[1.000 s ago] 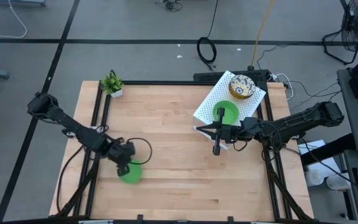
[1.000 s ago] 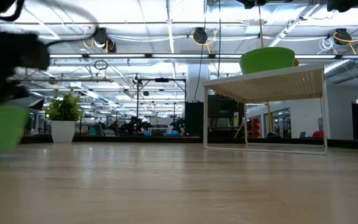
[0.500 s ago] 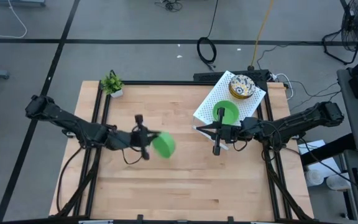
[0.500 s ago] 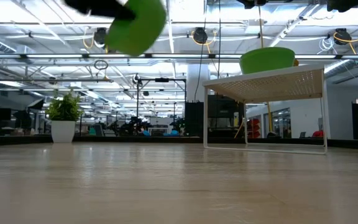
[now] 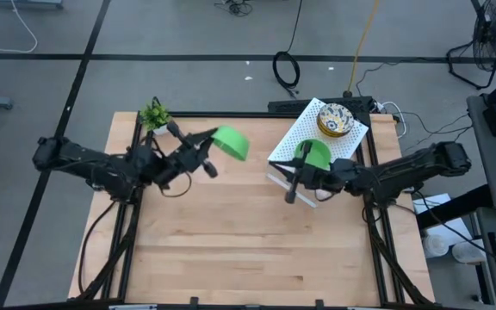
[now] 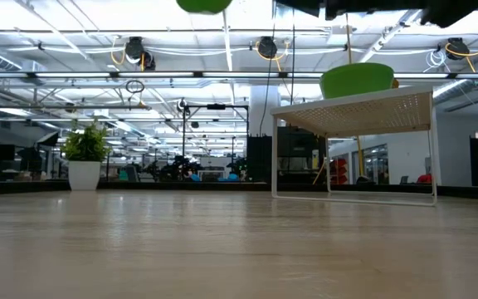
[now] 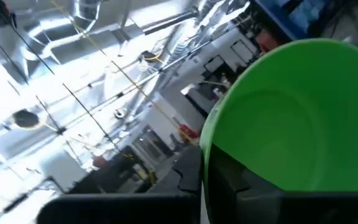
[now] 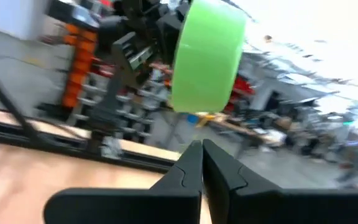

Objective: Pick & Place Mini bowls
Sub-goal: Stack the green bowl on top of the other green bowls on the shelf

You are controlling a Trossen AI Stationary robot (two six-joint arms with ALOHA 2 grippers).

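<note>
A: Where's the green bowl (image 5: 232, 142)?
B: In the air, left of the rack (image 5: 351, 139), pinched at its rim by the left gripper (image 5: 205, 143).
A: Handling?
B: Probably light, stiff, slick (rim grip suits). Right gripper (image 5: 288, 195) closed, empty, by the rack.

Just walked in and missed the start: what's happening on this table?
The left tool is shut on the rim of a green mini bowl, carrying it high above the wooden table toward the white perforated rack. The rack already holds another green bowl and a floral-patterned bowl. The right tool is shut and empty, hanging just in front of the rack. A small potted plant stands at the table's far left corner.
</note>
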